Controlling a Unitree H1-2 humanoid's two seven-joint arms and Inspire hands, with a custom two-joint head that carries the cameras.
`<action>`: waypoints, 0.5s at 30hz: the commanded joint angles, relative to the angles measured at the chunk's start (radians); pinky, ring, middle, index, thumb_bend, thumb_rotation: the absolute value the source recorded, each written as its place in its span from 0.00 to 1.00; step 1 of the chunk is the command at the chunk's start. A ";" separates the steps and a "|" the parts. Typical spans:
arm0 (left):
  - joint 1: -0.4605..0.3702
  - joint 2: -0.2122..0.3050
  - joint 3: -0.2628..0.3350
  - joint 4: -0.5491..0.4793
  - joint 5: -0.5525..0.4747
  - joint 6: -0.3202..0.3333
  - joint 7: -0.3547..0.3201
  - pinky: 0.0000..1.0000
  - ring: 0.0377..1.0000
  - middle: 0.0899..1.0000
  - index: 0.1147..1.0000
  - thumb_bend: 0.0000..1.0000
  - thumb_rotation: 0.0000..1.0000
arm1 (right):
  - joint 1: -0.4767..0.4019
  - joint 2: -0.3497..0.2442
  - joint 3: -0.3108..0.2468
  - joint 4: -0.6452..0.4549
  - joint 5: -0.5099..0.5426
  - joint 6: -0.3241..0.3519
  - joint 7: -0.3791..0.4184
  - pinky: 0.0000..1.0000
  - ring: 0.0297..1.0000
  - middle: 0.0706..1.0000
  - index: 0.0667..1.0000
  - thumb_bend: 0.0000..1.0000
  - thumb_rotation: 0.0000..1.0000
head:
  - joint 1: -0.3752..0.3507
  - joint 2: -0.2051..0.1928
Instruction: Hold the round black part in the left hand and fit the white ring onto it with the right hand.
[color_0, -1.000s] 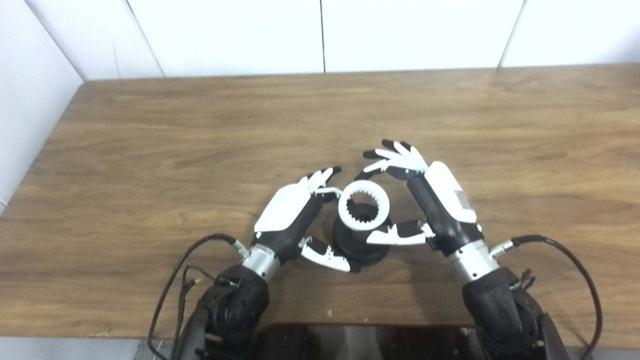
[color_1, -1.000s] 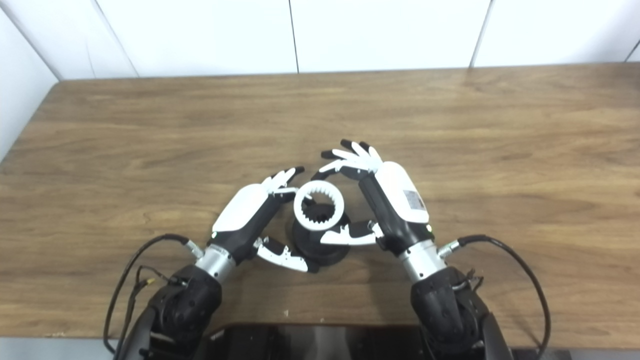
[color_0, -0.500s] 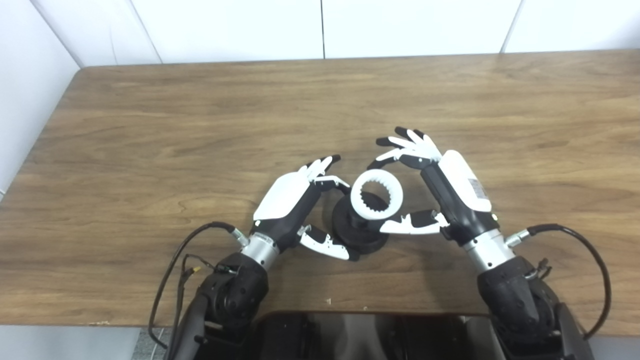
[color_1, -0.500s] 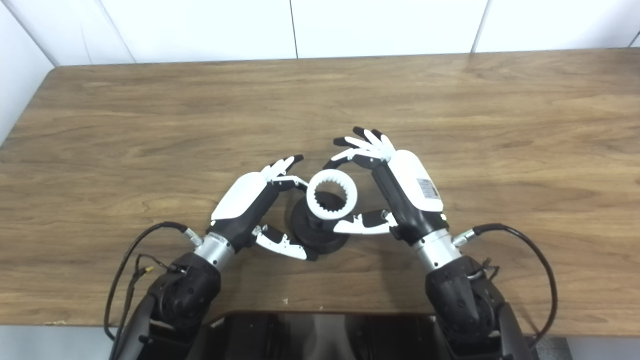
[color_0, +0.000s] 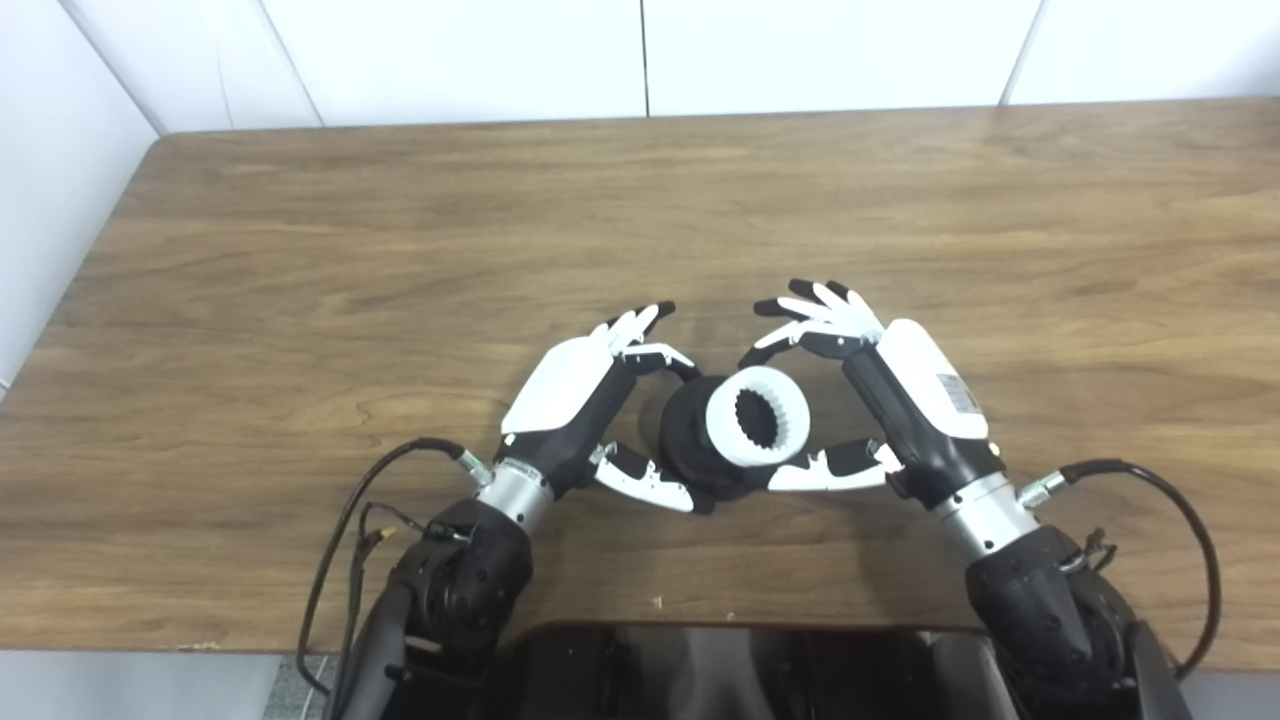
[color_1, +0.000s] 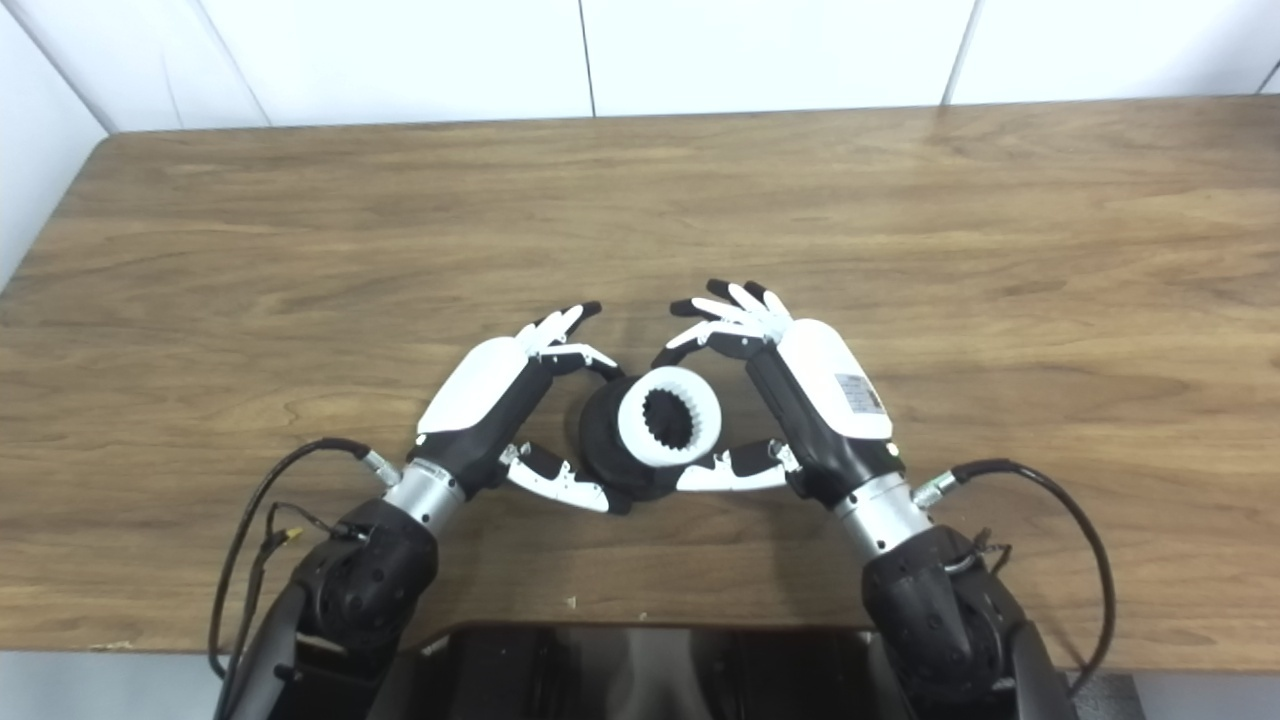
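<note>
Both hands flank ring, part.

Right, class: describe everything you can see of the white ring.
The white ring is a thick, matte, plastic-looking band with small teeth around its inner edge. It sits tilted on the round black part, its dark opening facing the camera. The right robot hand pinches it, thumb at its near edge; the left robot hand grips the black part.

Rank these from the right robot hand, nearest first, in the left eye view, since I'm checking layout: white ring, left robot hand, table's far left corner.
1. white ring, in the right robot hand's grasp.
2. left robot hand, across the black part.
3. table's far left corner, far back left.
</note>
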 joint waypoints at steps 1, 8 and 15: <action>-0.037 -0.002 0.004 -0.028 -0.011 -0.012 0.017 1.00 1.00 1.00 0.56 0.98 0.27 | -0.009 0.016 0.003 -0.030 -0.003 -0.008 0.000 1.00 0.94 0.83 0.44 0.52 0.14 | 0.001 0.000; -0.035 -0.005 0.001 -0.026 -0.009 -0.018 0.024 1.00 1.00 1.00 0.56 0.98 0.26 | -0.014 0.038 0.009 -0.022 -0.019 0.000 0.005 1.00 0.94 0.82 0.44 0.52 0.14 | 0.006 0.001; -0.033 -0.006 -0.002 -0.034 -0.005 -0.005 0.013 1.00 1.00 1.00 0.56 0.98 0.27 | -0.029 0.054 0.014 -0.012 -0.028 0.001 0.007 1.00 0.94 0.82 0.44 0.52 0.14 | 0.007 0.003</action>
